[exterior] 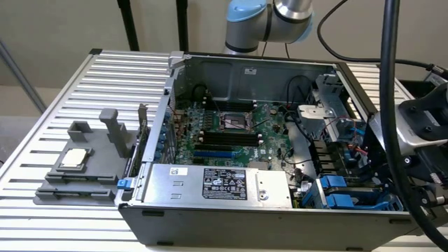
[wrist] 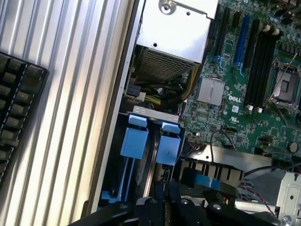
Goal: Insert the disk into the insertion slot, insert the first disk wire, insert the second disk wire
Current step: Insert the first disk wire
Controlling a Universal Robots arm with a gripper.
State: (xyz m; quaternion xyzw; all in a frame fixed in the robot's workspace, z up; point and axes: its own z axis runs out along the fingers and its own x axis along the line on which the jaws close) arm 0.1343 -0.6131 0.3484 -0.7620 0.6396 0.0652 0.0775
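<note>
A computer case [exterior: 210, 223] is stood open on the slatted counter [exterior: 63, 220]. In its near corner, at the exterior view's right, the insertion slot [wrist: 155, 111] is seen with 2 blue carriers seated side by side. The disk [wrist: 168, 148] is lodged there, near the power supply [exterior: 217, 184]. The gripper [wrist: 162, 200] is closed just over the slot; whether anything is pinched cannot be told.

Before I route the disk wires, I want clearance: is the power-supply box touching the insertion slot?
Apart. The wrist view shows a gap, crossed by cables, between the power-supply box and the insertion slot; the exterior view agrees.
</note>
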